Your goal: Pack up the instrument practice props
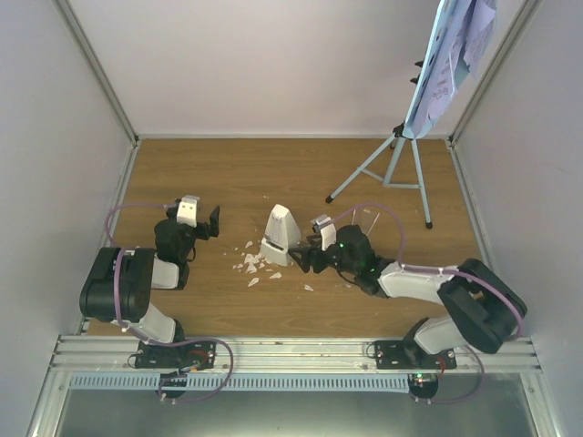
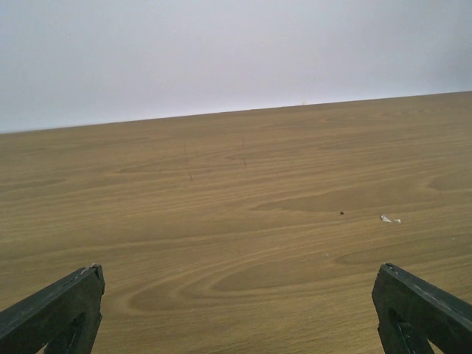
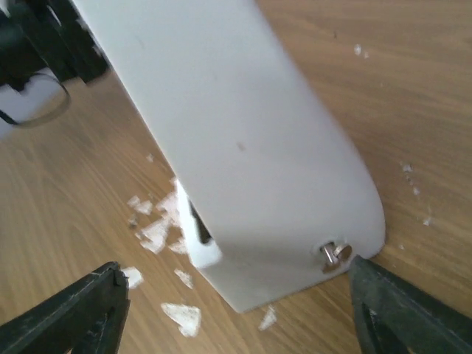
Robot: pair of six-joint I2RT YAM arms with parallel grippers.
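Looking down from the top external camera, the metronome (image 1: 281, 235) stands upright near the middle of the table (image 1: 228, 173). White crumbs (image 1: 255, 266) are scattered at its foot. The right gripper (image 1: 305, 257) is held above the table, right beside the metronome. The left gripper (image 1: 209, 223) sits well apart from it, over bare wood. The music stand (image 1: 393, 164) stands at the back right corner, with the sheet music (image 1: 460, 41) on its tray. Only this view shows the stand and the pages.

The left wrist camera shows the left gripper (image 2: 240, 276) with its jaws wide apart and nothing between them. Ahead lie only wood grain and one crumb (image 2: 389, 219).

The right wrist camera shows the metronome (image 3: 251, 147) up close, between the jaws of the right gripper (image 3: 234, 265). The jaws are apart. One finger (image 3: 405, 310) touches the metronome's lower corner beside a metal pin (image 3: 335, 253). The other finger (image 3: 74, 313) stands clear of it. This contact cannot be made out from above.
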